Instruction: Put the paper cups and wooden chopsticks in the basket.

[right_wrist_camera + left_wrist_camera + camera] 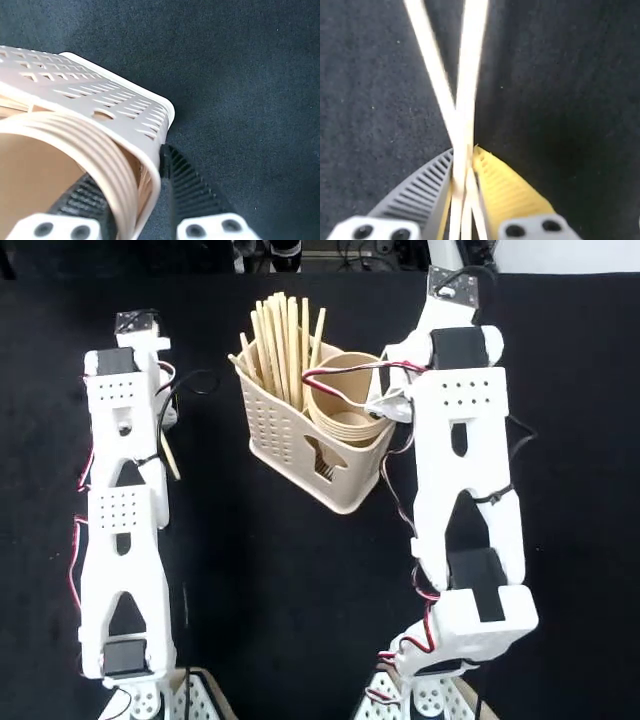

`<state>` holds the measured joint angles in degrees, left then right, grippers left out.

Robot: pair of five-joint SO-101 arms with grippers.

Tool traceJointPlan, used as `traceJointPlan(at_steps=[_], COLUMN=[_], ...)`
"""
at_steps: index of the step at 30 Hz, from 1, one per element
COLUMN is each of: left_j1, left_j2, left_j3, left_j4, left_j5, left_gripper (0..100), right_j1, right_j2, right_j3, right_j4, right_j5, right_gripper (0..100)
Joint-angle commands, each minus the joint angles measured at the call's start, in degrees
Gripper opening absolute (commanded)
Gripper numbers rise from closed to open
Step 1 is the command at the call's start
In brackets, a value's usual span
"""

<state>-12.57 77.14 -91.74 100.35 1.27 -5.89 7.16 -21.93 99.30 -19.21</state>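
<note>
A pale perforated basket (290, 445) stands mid-table. It holds several upright wooden chopsticks (280, 340) and a nested stack of paper cups (345, 405). My right gripper (385, 405) sits at the basket's right corner. In the right wrist view it (142, 160) is shut on the cup rims (60, 145) with the basket wall (75, 85) also between its jaws, and one black finger (185, 185) is outside the wall. My left gripper (464, 152) is shut on three crossed chopsticks (467, 75) low over the black cloth. These chopsticks (171, 458) stick out beside the left gripper (165, 420).
Black cloth (560, 390) covers the table. Open cloth lies between the two arms in front of the basket and to the right of the right arm. Cables hang along both arms.
</note>
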Motion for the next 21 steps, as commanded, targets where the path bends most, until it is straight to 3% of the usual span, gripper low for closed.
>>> traceJointPlan(at_steps=[1,21], left_j1=[-1.6,4.6], left_j2=[-6.8,-67.4], left_j3=[1.9,51.0], left_j4=[0.8,0.4], left_j5=[0.0,-0.4], left_gripper=[3,3], right_j1=[-1.0,-0.6], right_j2=[-3.2,-3.2], right_j3=[-0.3,-3.9], right_j4=[1.9,1.9], right_j5=[0.4,0.4], right_gripper=[1.1,1.1])
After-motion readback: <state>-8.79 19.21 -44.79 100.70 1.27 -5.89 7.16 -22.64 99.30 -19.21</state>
